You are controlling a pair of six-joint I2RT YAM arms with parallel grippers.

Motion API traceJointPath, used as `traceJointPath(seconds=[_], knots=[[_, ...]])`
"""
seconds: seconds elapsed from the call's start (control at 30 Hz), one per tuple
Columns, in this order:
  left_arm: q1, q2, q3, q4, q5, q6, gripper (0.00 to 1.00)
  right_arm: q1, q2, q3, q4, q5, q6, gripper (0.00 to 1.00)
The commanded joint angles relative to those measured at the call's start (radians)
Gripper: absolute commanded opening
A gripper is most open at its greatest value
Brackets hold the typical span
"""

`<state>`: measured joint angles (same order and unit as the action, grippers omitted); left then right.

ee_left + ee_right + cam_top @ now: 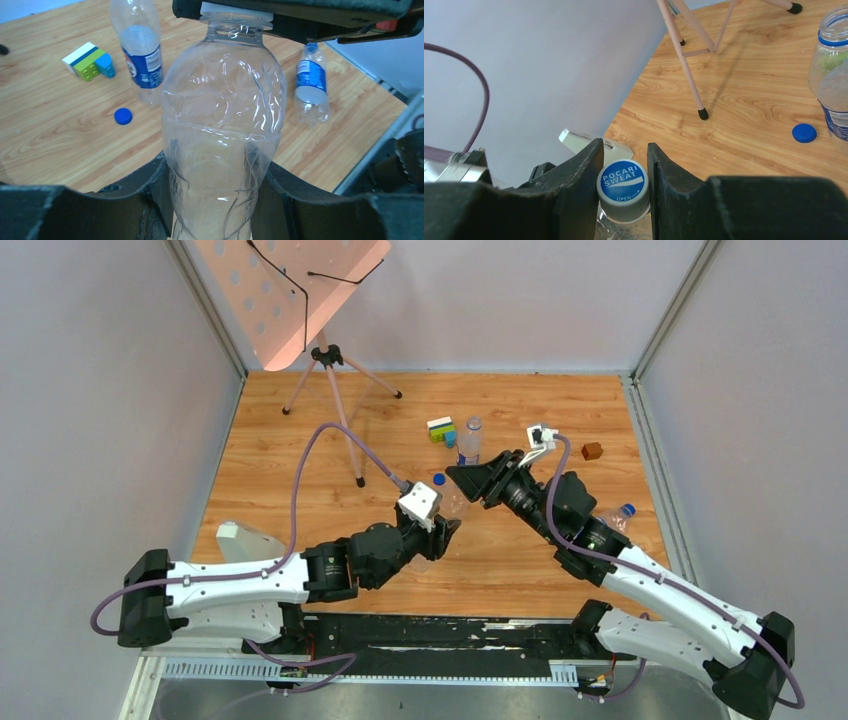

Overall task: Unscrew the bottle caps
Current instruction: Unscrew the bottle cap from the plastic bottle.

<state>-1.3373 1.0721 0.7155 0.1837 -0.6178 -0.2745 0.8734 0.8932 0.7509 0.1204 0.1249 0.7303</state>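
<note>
- While the left gripper (216, 172) is clamping the lower body of the clear, crinkly, unlabelled plastic bottle (220, 125), its two dark jaws are pressing in on either side of the bottle.
- The bottle is being held near the middle of the wooden table (300, 460), between the two grippers. Whether its base is touching the wood cannot be told.
- The whitish round plastic screw cap (623, 189) with a blue printed top is sitting on that bottle's neck.
- The right gripper (624, 150) is closing on this cap, one black jaw touching each side of it.
- A loose dark blue round cap (123, 116) is lying flat on the wood just beside the held bottle.
- A clear bottle with a blue wrap label (140, 50) is standing upright beyond the loose cap, its mouth open, with only a blue ring on the neck.
- A second blue-labelled bottle (311, 82) is resting near the right arm, wearing a small blue cap (311, 48).
- A blue, yellow-green and white toy block cluster (90, 61) is sitting just beside the open bottle.
- A small brown cube (592, 451) is sitting well apart towards the table's right edge.
- A pink tripod stand (330, 390) is standing at the far left of the table.
</note>
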Motion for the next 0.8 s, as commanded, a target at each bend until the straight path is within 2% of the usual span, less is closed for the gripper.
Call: traceJointPath(seconds=[0.0,0.13,0.23,0.33,0.43,0.6,0.77], knots=[[0.092,-0.07,-0.026,0.088,0.202,-0.098,0.0,-0.038,-0.068,-0.018,0.206,-0.204,0.001,0.0],[0.271,-0.161,-0.101,0.202,0.508,-0.216,0.0,-0.074,-0.103,-0.051,0.3,-0.355,0.014,0.0],[0.349,-0.21,-0.146,0.293,0.647,-0.317,0.0,-0.084,-0.132,-0.063,0.351,-0.431,-0.011,0.0],[0.426,-0.215,-0.215,0.475,0.802,-0.416,0.0,-0.084,-0.151,-0.072,0.426,-0.529,-0.042,0.0],[0.47,-0.176,-0.268,0.673,0.887,-0.538,0.0,-0.086,-0.156,-0.082,0.541,-0.692,-0.053,0.0],[0.507,-0.081,-0.284,0.974,1.023,-0.637,0.0,-0.086,-0.077,-0.036,0.757,-1.041,0.02,0.0],[0.512,0.009,-0.274,1.17,1.114,-0.71,0.0,-0.086,-0.042,0.014,0.807,-1.243,0.06,0.0]])
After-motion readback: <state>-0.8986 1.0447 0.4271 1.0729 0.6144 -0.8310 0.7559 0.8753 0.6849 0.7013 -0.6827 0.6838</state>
